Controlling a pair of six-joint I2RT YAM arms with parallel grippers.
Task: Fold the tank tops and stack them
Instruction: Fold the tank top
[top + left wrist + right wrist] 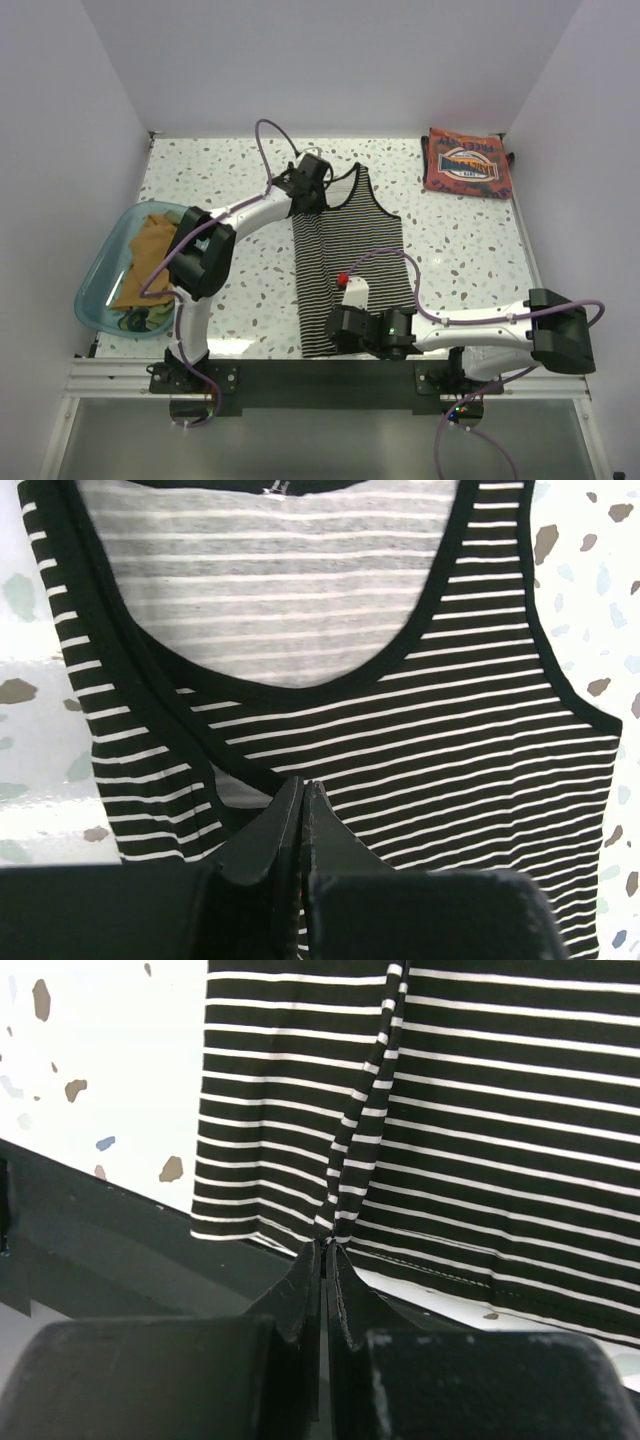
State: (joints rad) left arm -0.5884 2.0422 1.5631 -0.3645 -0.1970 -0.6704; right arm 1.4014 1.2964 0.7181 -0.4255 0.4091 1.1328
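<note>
The black-and-white striped tank top (355, 250) lies flat mid-table, neck towards the far wall, with its left side folded in. My left gripper (308, 185) is shut at the top's left shoulder; in the left wrist view its tips (303, 783) close on the folded armhole edge of the striped cloth (450, 730). My right gripper (335, 328) is shut on the hem at the near left corner, where the striped cloth (480, 1110) puckers into the tips (327, 1245). A rust-red tank top (466, 163) lies folded at the far right. Mustard-orange tops (148, 255) lie in the bin.
A translucent teal bin (100, 270) stands at the table's left edge. The black mounting rail (320, 375) runs along the near edge, right under the hem and the right gripper. White walls close in the table on three sides.
</note>
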